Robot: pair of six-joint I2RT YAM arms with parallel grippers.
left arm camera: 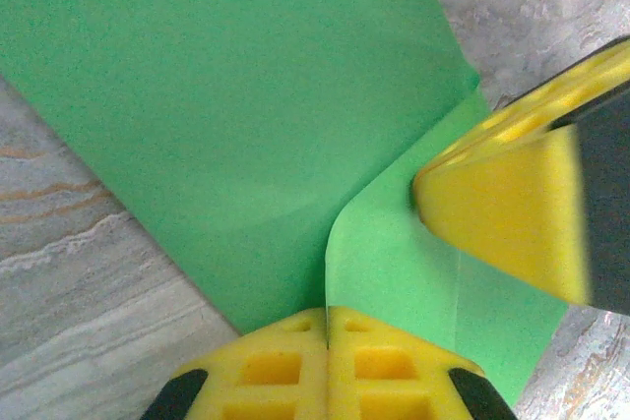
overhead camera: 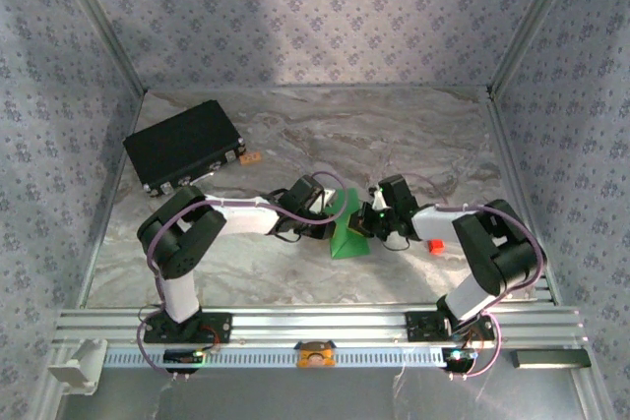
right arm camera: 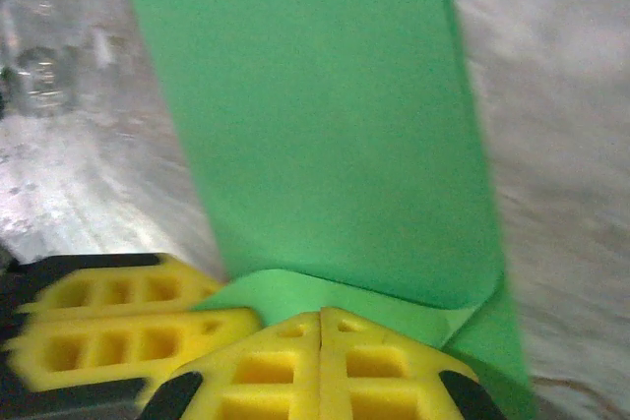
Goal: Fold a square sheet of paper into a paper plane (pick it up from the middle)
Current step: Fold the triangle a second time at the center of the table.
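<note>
The bright green sheet of paper (overhead camera: pixel 348 233) lies on the table between the two arms, partly folded over. My left gripper (overhead camera: pixel 330 210) meets it from the left. In the left wrist view the left gripper (left arm camera: pixel 327 327) is shut, with an edge of the paper (left arm camera: pixel 246 115) pinched between its yellow fingers. The right gripper's yellow finger (left arm camera: pixel 507 209) presses on the sheet at the right of that view. My right gripper (overhead camera: pixel 372 215) comes from the right. In the right wrist view the right gripper (right arm camera: pixel 322 327) is shut on a curled edge of the paper (right arm camera: pixel 325 115), with the left gripper's fingers (right arm camera: pixel 118 327) beside it.
A black rectangular case (overhead camera: pixel 183 146) lies at the back left with a small orange piece (overhead camera: pixel 249 157) next to it. A small red block (overhead camera: pixel 433 245) sits on the marble table (overhead camera: pixel 413 135) right of the right gripper. Patterned walls enclose the table.
</note>
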